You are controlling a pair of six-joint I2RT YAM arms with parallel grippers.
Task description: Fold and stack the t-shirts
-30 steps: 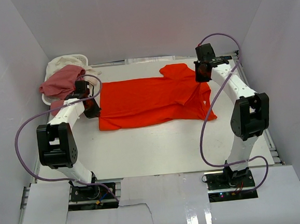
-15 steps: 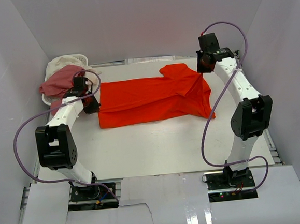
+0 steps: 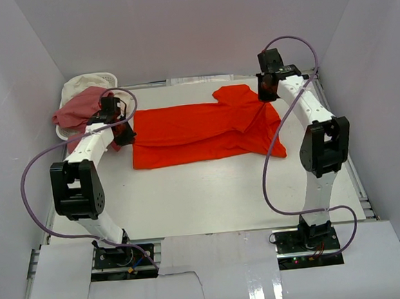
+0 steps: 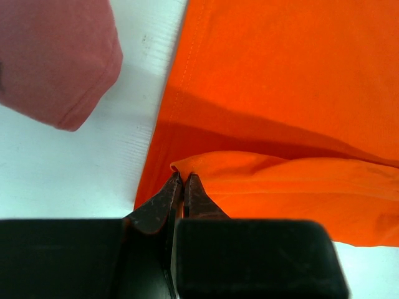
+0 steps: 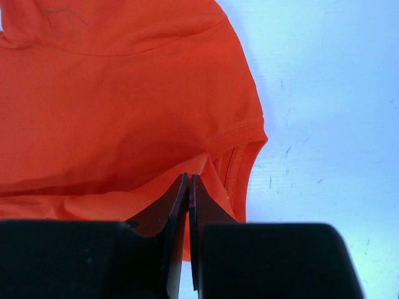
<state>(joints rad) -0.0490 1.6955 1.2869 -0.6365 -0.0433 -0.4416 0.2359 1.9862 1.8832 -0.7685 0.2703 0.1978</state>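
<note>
The orange-red t-shirt lies spread across the middle of the table, its long sides running left to right. My left gripper is at the shirt's left end, shut on a raised fold of the orange fabric; in the left wrist view the left gripper pinches that fold. My right gripper is at the shirt's right end by the sleeve, and in the right wrist view the right gripper is shut on a ridge of orange cloth. The dusty pink t-shirt and a cream-white one are heaped at the back left.
A small white basket stands in the back left corner under the pink and cream-white shirts. White walls close in the table on the left, back and right. Purple cables loop from both arms.
Both grippers have moved toward the back of the table with the orange fabric in them. The shirt's near edge has drawn back and the shirt looks narrower front to back.
</note>
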